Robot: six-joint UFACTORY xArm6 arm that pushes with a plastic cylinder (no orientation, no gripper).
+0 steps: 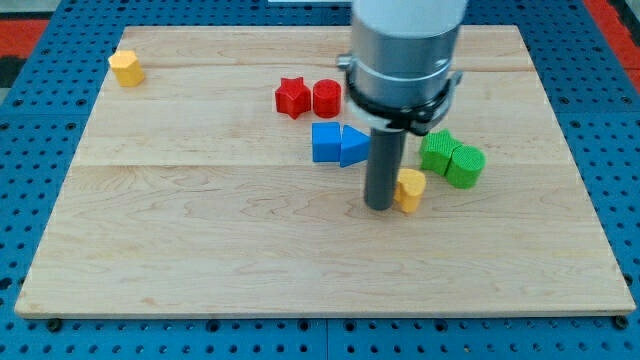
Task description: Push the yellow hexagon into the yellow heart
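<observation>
Arm descends vertically from the view's top; no pincer fitted, only a rod. My tip [380, 207] rests on the board [200, 260], touching the left side of one yellow block [410, 189]. Second yellow block [126, 68] sits far up-left of the tip, near the board corner; which is hexagon, cannot tell.

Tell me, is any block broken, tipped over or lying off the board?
Nothing stands out. All blocks sit flat on the wooden board. The only outlier is one yellow block, alone near the view's top left. My tip is touching the left side of the other yellow block.
</observation>
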